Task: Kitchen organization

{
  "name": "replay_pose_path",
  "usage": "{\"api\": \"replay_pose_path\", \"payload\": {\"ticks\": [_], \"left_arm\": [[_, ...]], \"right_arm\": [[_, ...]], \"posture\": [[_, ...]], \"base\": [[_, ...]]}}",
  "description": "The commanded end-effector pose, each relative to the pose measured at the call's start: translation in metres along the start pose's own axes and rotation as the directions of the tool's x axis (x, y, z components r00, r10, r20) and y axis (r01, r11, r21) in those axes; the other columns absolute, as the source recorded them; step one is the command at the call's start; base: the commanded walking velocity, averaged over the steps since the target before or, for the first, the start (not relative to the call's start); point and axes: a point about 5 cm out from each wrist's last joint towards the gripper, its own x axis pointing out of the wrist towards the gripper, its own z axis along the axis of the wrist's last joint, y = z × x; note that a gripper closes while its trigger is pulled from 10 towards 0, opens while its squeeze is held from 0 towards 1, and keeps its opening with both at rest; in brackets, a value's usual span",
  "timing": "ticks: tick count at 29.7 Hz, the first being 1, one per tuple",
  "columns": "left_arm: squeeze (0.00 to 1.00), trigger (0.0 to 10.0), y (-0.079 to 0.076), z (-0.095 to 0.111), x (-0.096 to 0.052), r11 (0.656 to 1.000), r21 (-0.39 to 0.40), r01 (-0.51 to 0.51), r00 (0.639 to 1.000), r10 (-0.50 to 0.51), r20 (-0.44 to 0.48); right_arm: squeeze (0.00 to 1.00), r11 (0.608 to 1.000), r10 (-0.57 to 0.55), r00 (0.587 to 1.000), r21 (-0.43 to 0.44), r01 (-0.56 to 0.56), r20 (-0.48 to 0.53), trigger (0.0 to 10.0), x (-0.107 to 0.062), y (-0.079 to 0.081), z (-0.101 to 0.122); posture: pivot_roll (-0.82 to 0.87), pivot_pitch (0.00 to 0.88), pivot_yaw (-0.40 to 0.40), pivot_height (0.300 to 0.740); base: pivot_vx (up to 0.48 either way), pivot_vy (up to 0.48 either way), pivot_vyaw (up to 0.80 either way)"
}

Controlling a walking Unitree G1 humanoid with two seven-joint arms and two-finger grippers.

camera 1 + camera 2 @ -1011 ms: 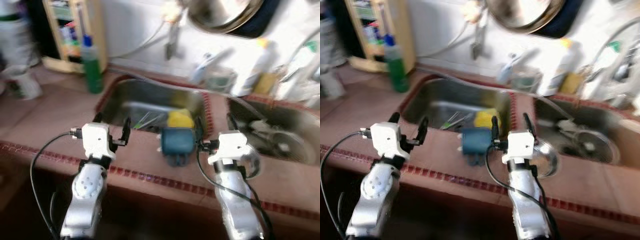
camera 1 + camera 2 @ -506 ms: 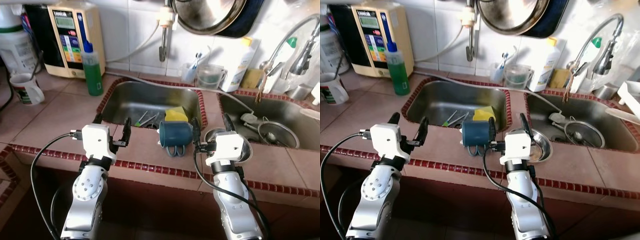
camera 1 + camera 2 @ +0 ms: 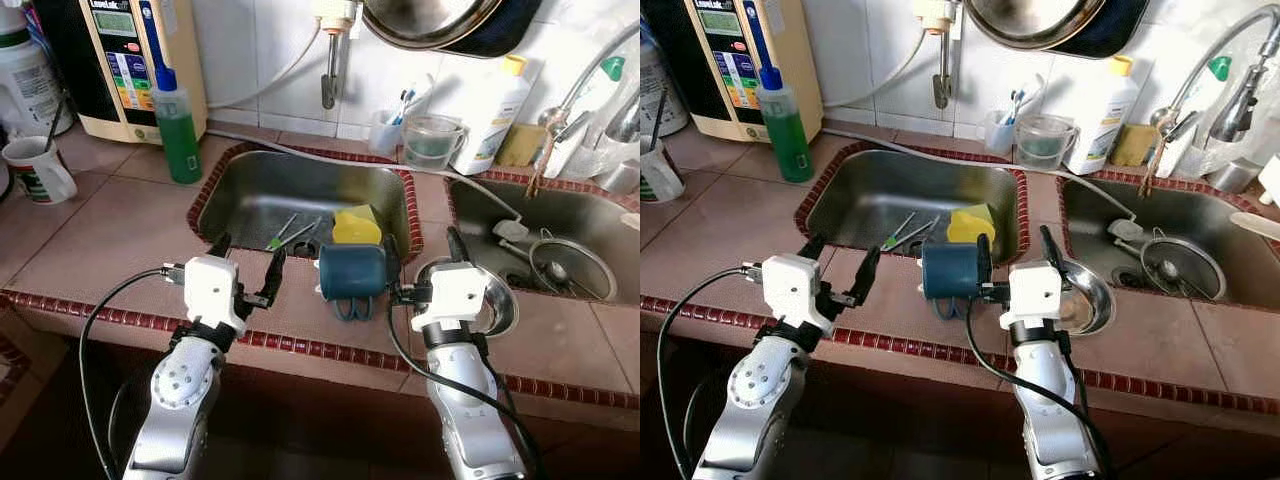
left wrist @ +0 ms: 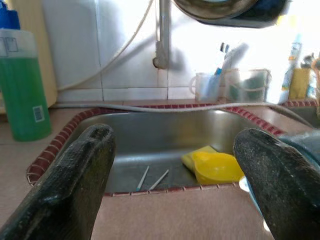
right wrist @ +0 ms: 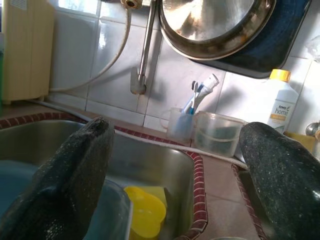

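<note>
A dark blue mug (image 3: pixel 352 272) lies on its side on the tiled counter, at the front rim of the left sink (image 3: pixel 250 190). My right gripper (image 3: pixel 424 255) is open just right of it, with its left finger near the mug but not touching it. The mug's blue edge (image 5: pixel 112 215) is beside that finger. My left gripper (image 3: pixel 246 265) is open over the counter, left of the mug and apart from it. In the sink lie a yellow sponge with a yellow cup (image 4: pixel 212 167) and thin utensils (image 3: pixel 290 232).
A steel dish (image 3: pixel 495 305) sits on the counter by my right gripper. The right sink (image 3: pixel 1240 215) holds a strainer. A green soap bottle (image 3: pixel 178 130), a beige appliance (image 3: pixel 130 55) and a white mug (image 3: pixel 38 170) stand at the left. Cups and a white bottle (image 3: pixel 490 100) line the back wall.
The camera steadied from a blur and shifted slightly. My left gripper has moved right, closer to the blue mug. The right gripper and the mug stay where they were.
</note>
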Motion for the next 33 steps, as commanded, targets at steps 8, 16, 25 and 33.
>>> {"api": "replay_pose_path", "payload": {"ticks": [8, 16, 25, 33], "left_arm": [[0.0, 10.0, -0.008, -0.003, -0.006, 0.996, 0.052, 0.073, 0.997, -0.072, -0.012], [0.0, 10.0, -0.004, -0.008, -0.013, 0.994, 0.092, 0.064, 0.998, -0.062, -0.032], [0.0, 10.0, 0.002, -0.007, -0.022, 0.998, 0.063, -0.021, 1.0, 0.022, -0.013], [0.0, 10.0, -0.001, -0.007, -0.026, 1.0, 0.027, 0.008, 1.0, -0.007, -0.025]], "right_arm": [[0.0, 0.997, 0.071, 0.994, -0.031, -0.073, -0.083, 10.0, -0.018, 0.001, -0.016], [0.0, 0.988, 0.128, 0.984, -0.073, -0.138, -0.125, 10.0, -0.04, -0.005, -0.022], [0.0, 0.992, 0.092, 0.992, -0.077, -0.099, -0.089, 10.0, -0.042, -0.008, -0.017], [0.0, 0.992, 0.115, 0.991, -0.052, -0.119, -0.069, 10.0, -0.042, -0.006, -0.012]], "posture": [[-0.1, 0.0, -0.053, 0.74], [-0.1, 0.0, -0.057, 0.74], [-0.11, 0.0, -0.054, 0.74], [-0.1, 0.0, -0.054, 0.74]], "base": [[0.0, 0.0, 0.0], [0.0, 0.0, 0.0], [0.0, 0.0, 0.0], [0.0, 0.0, 0.0]]}}
